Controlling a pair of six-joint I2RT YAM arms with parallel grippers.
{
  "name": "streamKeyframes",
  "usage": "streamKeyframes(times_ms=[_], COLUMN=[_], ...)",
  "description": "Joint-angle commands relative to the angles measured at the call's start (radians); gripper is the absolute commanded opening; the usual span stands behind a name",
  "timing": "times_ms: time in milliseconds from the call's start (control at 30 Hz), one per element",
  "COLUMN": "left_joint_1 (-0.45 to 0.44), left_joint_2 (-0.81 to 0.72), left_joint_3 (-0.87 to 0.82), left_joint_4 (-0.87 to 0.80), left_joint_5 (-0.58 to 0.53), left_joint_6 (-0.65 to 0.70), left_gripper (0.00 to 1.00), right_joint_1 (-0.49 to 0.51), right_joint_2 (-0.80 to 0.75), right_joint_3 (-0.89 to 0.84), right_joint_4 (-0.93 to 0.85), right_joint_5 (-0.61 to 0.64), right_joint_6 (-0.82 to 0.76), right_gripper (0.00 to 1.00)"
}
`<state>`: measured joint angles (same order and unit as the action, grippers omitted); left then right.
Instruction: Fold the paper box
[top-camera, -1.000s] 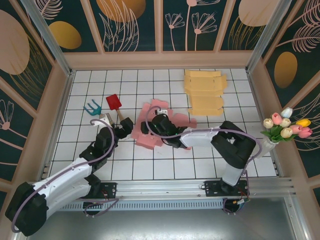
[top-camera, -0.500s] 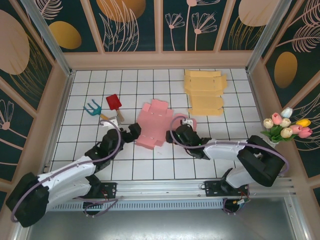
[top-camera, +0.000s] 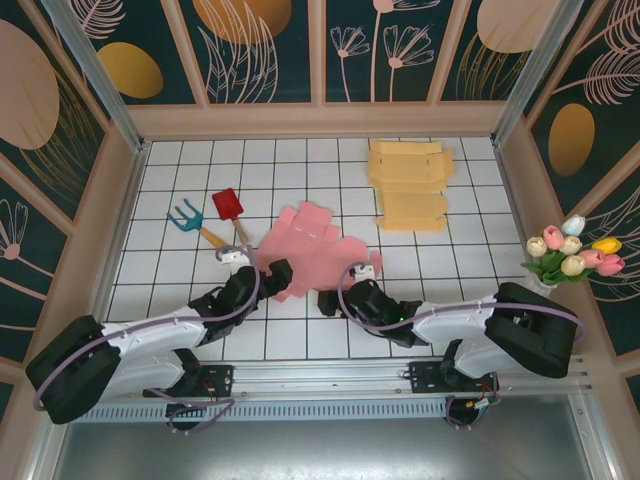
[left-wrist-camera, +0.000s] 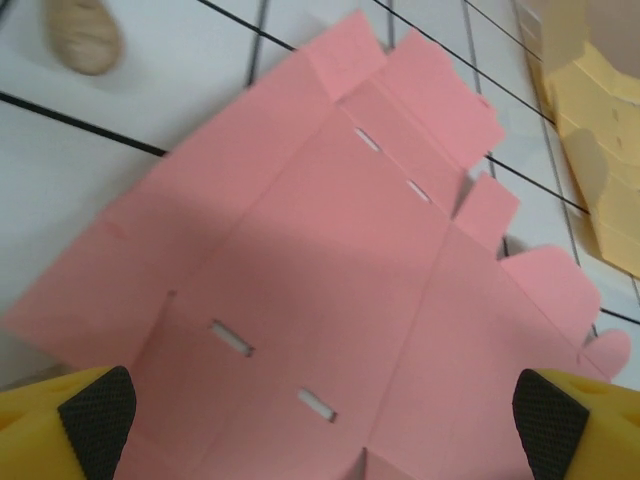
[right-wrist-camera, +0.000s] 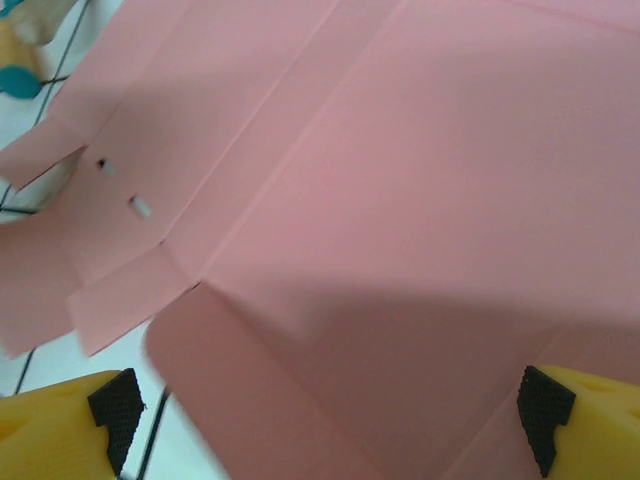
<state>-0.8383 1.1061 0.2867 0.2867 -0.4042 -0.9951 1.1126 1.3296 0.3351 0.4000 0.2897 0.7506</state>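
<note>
Pink paper box (top-camera: 310, 245), unfolded flat, long axis running diagonally

Pink paper box (top-camera: 312, 252), yellow-tipped tools

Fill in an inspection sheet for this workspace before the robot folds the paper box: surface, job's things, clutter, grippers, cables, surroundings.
Surface: white tiled table with dark grid lines.
Job's things: pink box blank, unfolded, lying flat on the tiles between the two arms.
Clutter: yellow blank lying flat at the far right; red shovel and teal rake at the left; tulips at the right edge.
Grippers: left gripper and right gripper both have open fingers, low over the pink sheet; nothing held.
Cables: purple cables run along both arms.
Surroundings: floral wall panels in wooden frames; metal rail at the near edge.
</note>
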Motion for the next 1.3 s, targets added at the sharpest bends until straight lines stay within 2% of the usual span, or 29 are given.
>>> streamKeyframes(times_ms=[0, 167, 300, 400, 533, 667, 800, 1033, 1167, 1267], left_joint_1=[-0.004, -0.005, -0.005, -0.004, -0.005, -0.006, -0.008, -0.01, -0.009, -0.01], left_joint_2=[-0.079, -0.209, -0.214, -0.174, -0.126, -0.127, -0.107, -0.029, 0.047, 0.092], left_joint_3=[0.008, 0.016, 0.053, 0.113, 0.176, 0.155, 0.132, 0.112, 0.103, 0.111], left_joint_4=[-0.203, -0.421, -0.566, -0.607, -0.613, -0.575, -0.577, -0.495, -0.369, -0.334], left_joint_5=[-0.14, -0.196, -0.114, -0.011, 0.086, 0.117, 0.127, 0.102, 0.099, 0.06], left_joint_6=[-0.079, -0.208, -0.411, -0.472, -0.53, -0.608, -0.664, -0.654, -0.617, -0.604], left_gripper=[0.99, 0.99, 0.99, 0.99, 0.97, 0.81, 0.79, 0.79, 0.74, 0.71], right_joint_1=[0.017, 0.028, 0.038, 0.04, 0.041, 0.041, 0.041, 0.041, 0.042, 0.043], right_joint_2=[-0.052, -0.071, -0.084, -0.096, -0.128, -0.177, -0.238, -0.288, -0.301, -0.32], right_joint_3=[0.0, 0.021, 0.045, 0.058, 0.062, 0.047, 0.026, 0.011, 0.021, 0.021], right_joint_4=[-0.06, -0.103, -0.127, -0.148, -0.169, -0.19, -0.207, -0.219, -0.23, -0.236], right_joint_5=[0.063, 0.122, 0.152, 0.167, 0.172, 0.186, 0.198, 0.214, 0.208, 0.195], right_joint_6=[0.025, 0.008, -0.014, -0.028, -0.043, -0.044, -0.05, -0.071, -0.095, -0.107], right_gripper=[0.99, 0.99, 0.99, 0.99, 0.99, 0.99, 0.99, 0.99, 0.99, 0.99])
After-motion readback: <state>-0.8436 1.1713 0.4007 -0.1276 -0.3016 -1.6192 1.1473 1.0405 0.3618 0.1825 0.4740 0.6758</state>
